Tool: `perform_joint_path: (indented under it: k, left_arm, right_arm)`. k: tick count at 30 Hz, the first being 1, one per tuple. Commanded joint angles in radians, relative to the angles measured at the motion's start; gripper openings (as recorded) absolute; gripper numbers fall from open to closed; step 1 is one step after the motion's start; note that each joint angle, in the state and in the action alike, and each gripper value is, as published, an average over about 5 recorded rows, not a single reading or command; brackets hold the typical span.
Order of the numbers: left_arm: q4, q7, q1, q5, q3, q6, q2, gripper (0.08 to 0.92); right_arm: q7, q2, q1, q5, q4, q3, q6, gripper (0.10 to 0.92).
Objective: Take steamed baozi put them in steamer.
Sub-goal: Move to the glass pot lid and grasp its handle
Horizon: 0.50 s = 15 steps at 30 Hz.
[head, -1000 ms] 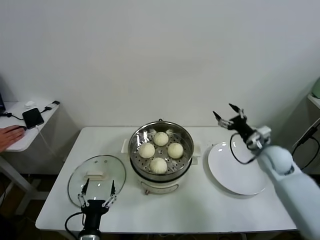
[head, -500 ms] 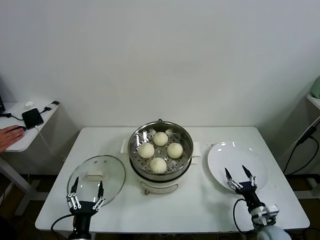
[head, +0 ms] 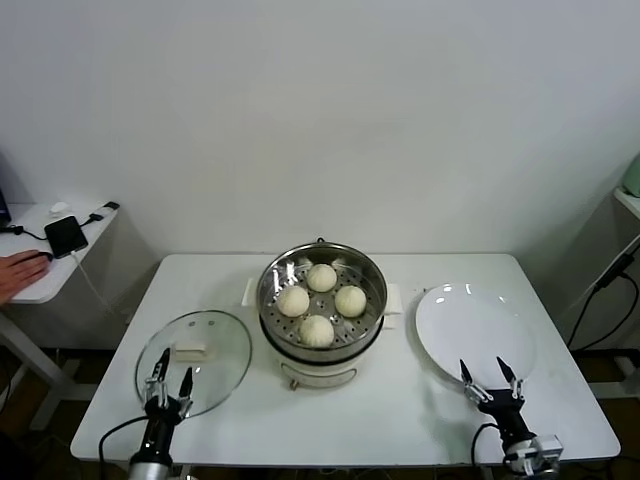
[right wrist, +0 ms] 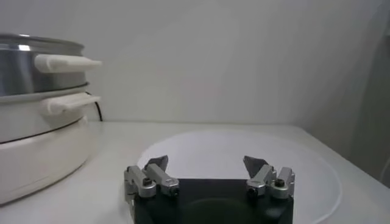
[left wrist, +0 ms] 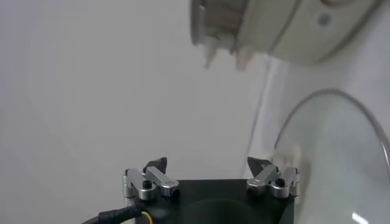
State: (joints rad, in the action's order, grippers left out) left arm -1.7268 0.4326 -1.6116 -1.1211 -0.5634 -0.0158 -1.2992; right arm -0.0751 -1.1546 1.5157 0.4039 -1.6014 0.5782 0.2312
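Four pale cream baozi (head: 317, 329) lie on the perforated tray inside the shiny steel steamer (head: 371, 310) at the table's middle; its white handles also show in the right wrist view (right wrist: 64, 63). My left gripper (head: 169, 373) is open and empty, low at the front left, by the near edge of the glass lid (head: 225, 345). It shows in the left wrist view (left wrist: 208, 167). My right gripper (head: 488, 378) is open and empty at the front right, at the near edge of the white plate (head: 470, 325). It shows in the right wrist view (right wrist: 206, 164).
The glass lid with its white handle (left wrist: 329, 158) lies flat at the front left. The bare white plate (right wrist: 244, 149) lies right of the steamer. A side table with a phone (head: 66, 236) and a person's hand (head: 20, 270) is at the far left.
The right arm has dropped lower toward the table's front edge. A second ago the right gripper was raised above the plate's far side; it has come down to the plate's near edge.
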Motion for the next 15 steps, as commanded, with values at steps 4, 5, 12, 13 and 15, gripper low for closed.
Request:
perform_joint_path:
  k: [4,5,12,13,15]
  left_arm:
    - [0.180,-0.042,0.168,-0.209,0.020,0.166,0.016,0.823]
    - [0.187,-0.045,0.177,-0.210,0.022,0.169,0.014,0.823]
    - [0.222,-0.050,0.231,-0.220,0.041,0.180,0.011,0.823]
    - [0.227,-0.050,0.237,-0.220,0.042,0.181,0.011,0.823]
    - [0.241,-0.051,0.252,-0.222,0.046,0.181,0.011,0.823]
  right_arm:
    - [0.023,-0.014,0.038,-0.036,-0.036,0.024,-0.027,0.823]
    - [0.023,-0.014,0.039,-0.037,-0.036,0.025,-0.027,0.823]
    - [0.026,-0.017,0.041,-0.043,-0.040,0.031,-0.029,0.823]
    - [0.027,-0.017,0.041,-0.044,-0.041,0.031,-0.031,0.823]
    - [0.029,-0.018,0.041,-0.049,-0.045,0.031,-0.033,0.823]
